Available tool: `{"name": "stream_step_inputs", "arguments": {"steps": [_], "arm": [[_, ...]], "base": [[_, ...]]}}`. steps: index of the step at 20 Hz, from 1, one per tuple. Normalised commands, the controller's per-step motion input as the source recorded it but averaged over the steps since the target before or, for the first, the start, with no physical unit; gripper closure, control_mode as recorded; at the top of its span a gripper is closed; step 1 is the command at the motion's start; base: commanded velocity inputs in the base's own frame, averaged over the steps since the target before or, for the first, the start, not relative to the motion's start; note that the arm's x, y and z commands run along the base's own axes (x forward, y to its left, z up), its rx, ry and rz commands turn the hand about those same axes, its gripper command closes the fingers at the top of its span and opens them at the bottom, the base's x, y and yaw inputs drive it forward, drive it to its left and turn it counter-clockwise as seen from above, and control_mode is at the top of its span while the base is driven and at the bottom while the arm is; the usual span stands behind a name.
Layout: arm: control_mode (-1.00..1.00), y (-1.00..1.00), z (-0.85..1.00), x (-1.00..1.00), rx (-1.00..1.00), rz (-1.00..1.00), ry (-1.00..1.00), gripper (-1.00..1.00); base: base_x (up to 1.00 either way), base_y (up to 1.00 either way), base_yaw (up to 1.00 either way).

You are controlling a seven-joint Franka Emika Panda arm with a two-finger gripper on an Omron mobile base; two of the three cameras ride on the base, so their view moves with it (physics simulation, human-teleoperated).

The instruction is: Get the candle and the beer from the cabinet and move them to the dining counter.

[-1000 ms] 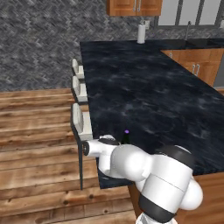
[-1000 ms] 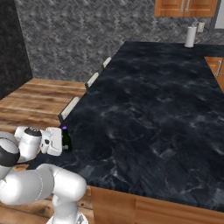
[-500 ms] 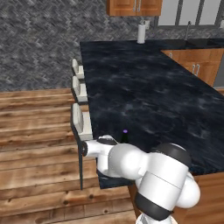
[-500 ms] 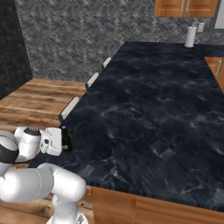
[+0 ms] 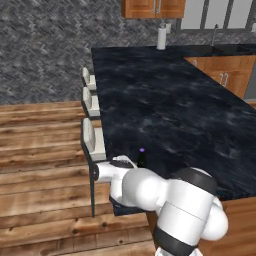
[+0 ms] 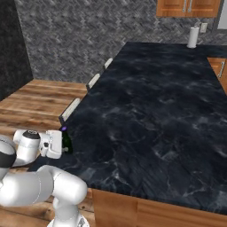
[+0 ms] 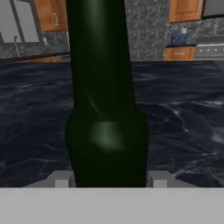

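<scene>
Now tool [image 6: 66, 148] clamped on beer [image 7: 106, 109], upright at dining counter [image 5: 175, 100] edge.

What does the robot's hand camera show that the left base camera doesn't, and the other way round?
Hand view: the beer's dark green glass up close, with the pincer tips pressed against both sides of it low down.

Left base view: the beer's purple cap, the white arm reaching to it, three white stools along the counter's side, the wood floor and a paper-towel roll at the far end.

Both: the beer upright at the near edge of the black counter, and brown wood cabinets beyond.
</scene>
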Motion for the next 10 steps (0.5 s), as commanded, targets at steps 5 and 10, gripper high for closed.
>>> {"name": "stream_step_inputs", "arguments": {"steps": [5,10], "arm": [[-1.00,-0.06,-0.06,-0.09,0.00,-0.08,-0.11,-1.00],[-1.00,0.00,-0.01,-0.17,0.00,-0.09,-0.10,-1.00]], "base": [[0.00,0.00,0.00],[0.00,0.00,0.00]]}}
